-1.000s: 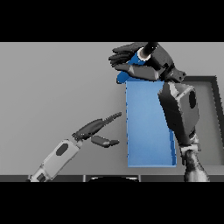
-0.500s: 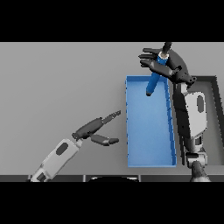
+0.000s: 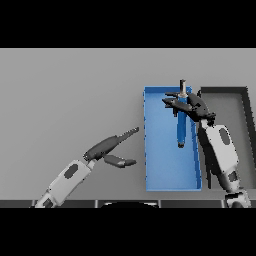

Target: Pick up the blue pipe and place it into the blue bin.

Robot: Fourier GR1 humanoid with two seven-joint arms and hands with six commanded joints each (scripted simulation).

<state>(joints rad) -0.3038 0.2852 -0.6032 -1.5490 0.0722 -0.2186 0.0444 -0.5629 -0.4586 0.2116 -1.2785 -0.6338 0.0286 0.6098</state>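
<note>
Right hand (image 3: 192, 106) has its fingers curled round the top of the pipe (image 3: 181, 126), which hangs over the bin (image 3: 170, 177) near its right wall. Letting go at a tilt could bounce it over that wall. Left hand (image 3: 112, 147) idles, fingers straight.

One blue pipe (image 3: 182, 127), one blue bin (image 3: 160, 170), one dark bin (image 3: 232, 112) right of it, two hands.

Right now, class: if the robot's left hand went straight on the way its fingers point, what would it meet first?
Probably the left wall of the blue bin; the left hand points up and right toward it, though height is unclear.
</note>
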